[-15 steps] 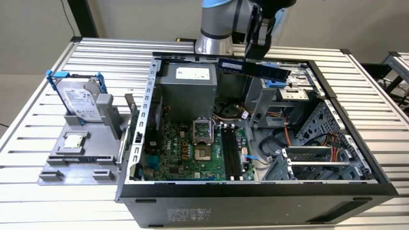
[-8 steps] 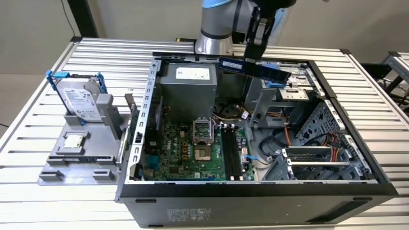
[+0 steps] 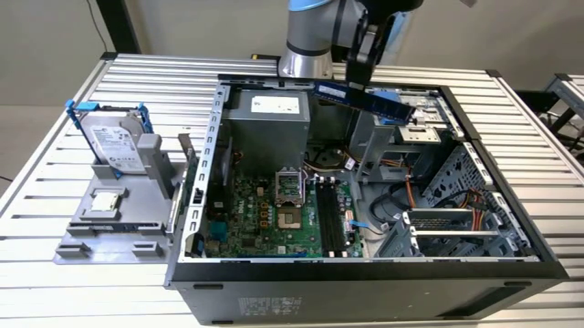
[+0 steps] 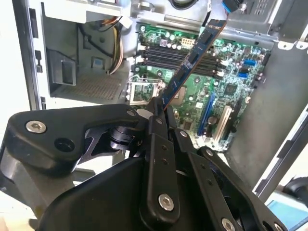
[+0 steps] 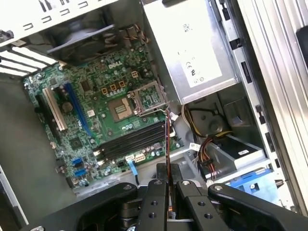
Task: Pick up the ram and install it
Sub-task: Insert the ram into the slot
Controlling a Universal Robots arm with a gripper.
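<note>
The ram [image 3: 370,101], a long bluish stick with dark chips, hangs tilted above the back of the open computer case [image 3: 365,270]. My gripper [image 3: 352,83] is shut on it near its middle. In the second wrist view the ram [image 4: 192,55] juts out from the gripper [image 4: 158,113] over the green motherboard [image 4: 226,82]. In the first wrist view the ram [image 5: 167,137] is seen edge-on above the gripper [image 5: 167,182]. The black memory slots [image 3: 330,219] lie well below the stick, and also appear as slots [image 4: 175,57] and slots [image 5: 132,142] in the wrist views.
A silver hard drive in a blue frame [image 3: 117,142] stands on a grey holder [image 3: 109,232] at the exterior view's left, with a small square chip [image 3: 107,200] below it. Inside the case are the power supply [image 3: 270,113], the CPU socket [image 3: 290,219], cables and drive cages [image 3: 447,198].
</note>
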